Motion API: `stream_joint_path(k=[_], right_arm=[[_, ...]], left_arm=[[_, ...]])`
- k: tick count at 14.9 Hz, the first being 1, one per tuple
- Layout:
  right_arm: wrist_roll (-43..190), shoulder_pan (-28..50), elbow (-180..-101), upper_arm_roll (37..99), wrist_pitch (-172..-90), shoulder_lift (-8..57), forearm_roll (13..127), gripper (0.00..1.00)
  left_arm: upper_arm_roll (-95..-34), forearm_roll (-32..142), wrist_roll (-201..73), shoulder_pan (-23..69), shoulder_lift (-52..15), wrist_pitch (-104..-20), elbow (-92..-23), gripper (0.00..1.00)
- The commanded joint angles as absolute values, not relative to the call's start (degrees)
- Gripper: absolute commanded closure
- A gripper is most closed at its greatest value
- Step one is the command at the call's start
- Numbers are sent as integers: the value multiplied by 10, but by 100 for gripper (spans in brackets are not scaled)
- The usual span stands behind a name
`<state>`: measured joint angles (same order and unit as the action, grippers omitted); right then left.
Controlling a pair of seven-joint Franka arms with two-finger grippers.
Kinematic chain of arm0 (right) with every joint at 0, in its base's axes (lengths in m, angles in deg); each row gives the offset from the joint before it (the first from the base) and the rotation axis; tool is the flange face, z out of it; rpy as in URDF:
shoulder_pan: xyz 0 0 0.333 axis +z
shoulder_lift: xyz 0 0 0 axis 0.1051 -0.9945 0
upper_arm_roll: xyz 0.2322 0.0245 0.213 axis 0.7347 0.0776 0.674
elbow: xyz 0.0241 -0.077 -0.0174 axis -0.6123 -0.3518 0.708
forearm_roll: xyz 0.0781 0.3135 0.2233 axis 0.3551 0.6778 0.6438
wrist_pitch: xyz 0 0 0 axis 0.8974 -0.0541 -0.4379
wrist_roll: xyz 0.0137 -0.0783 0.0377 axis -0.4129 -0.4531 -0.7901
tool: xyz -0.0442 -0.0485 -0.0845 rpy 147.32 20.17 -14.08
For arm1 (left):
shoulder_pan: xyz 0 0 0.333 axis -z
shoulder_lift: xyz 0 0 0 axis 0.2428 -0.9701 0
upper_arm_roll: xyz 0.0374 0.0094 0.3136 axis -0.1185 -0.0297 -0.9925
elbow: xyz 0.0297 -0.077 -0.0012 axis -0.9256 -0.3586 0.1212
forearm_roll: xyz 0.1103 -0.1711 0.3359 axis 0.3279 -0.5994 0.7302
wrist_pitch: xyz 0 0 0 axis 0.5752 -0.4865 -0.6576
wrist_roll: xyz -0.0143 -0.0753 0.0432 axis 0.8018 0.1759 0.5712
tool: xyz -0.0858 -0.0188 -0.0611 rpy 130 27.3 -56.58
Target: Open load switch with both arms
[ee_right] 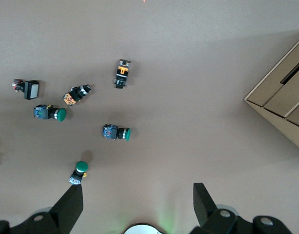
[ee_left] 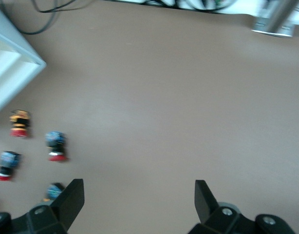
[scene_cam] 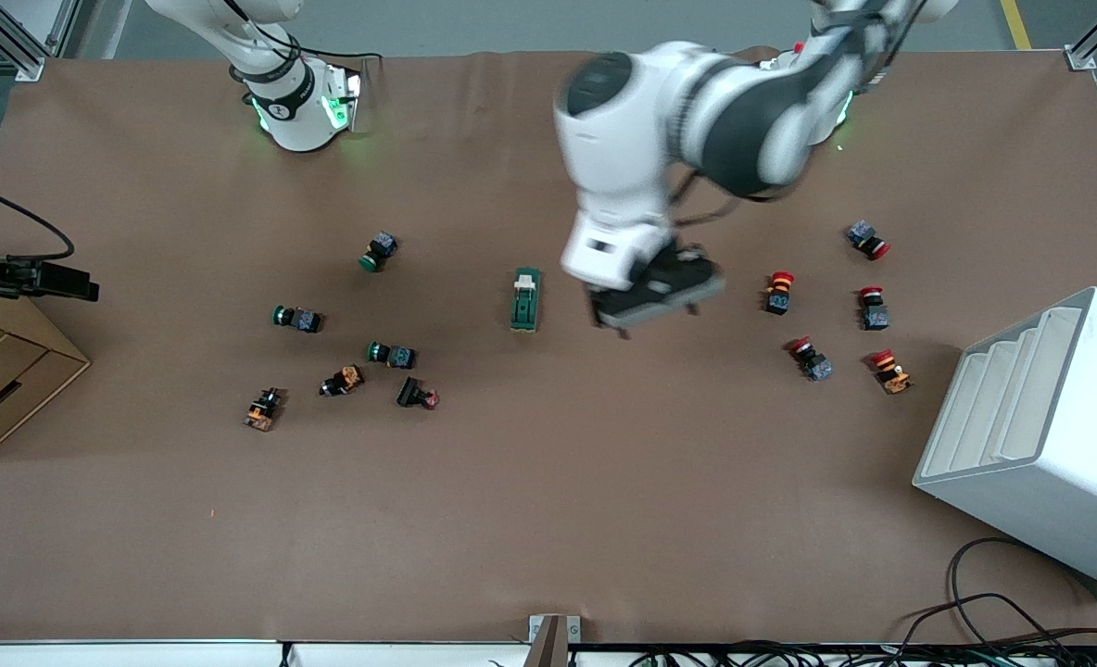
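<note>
The load switch [scene_cam: 525,299], a dark-green block with a white toggle at the end toward the robots' bases, lies flat mid-table. My left gripper [scene_cam: 652,313] hangs over bare table beside it, toward the left arm's end. It is open with nothing between its fingers [ee_left: 71,197], and the switch is out of the left wrist view. My right gripper [ee_right: 137,190] is also open and empty, high over the table by the right arm's base [scene_cam: 298,106]. It is only partly in the front view.
Green-capped buttons [scene_cam: 380,251] [scene_cam: 296,318] [scene_cam: 392,353] and several other small parts lie toward the right arm's end. Red-capped buttons [scene_cam: 778,292] [scene_cam: 873,308] lie toward the left arm's end. A white rack [scene_cam: 1040,435] and a cardboard box [scene_cam: 2,371] stand at the table's ends.
</note>
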<state>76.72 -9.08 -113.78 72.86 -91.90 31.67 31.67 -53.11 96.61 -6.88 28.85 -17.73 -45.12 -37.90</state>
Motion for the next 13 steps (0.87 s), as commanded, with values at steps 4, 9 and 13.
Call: stream_joint_path(k=[4, 9, 13], right_arm=[[763, -84, -1200, 736, -927, 387, 314, 0], [765, -81, -1214, 731, -927, 401, 316, 0], [774, -73, -1205, 723, -923, 400, 315, 0]], left_arm=[[-523, 881, -259, 104, -122, -423, -390, 0], [-523, 810, -430, -15, -93, -422, -383, 0], [-532, 764, -558, -62, -69, -407, -385, 0]])
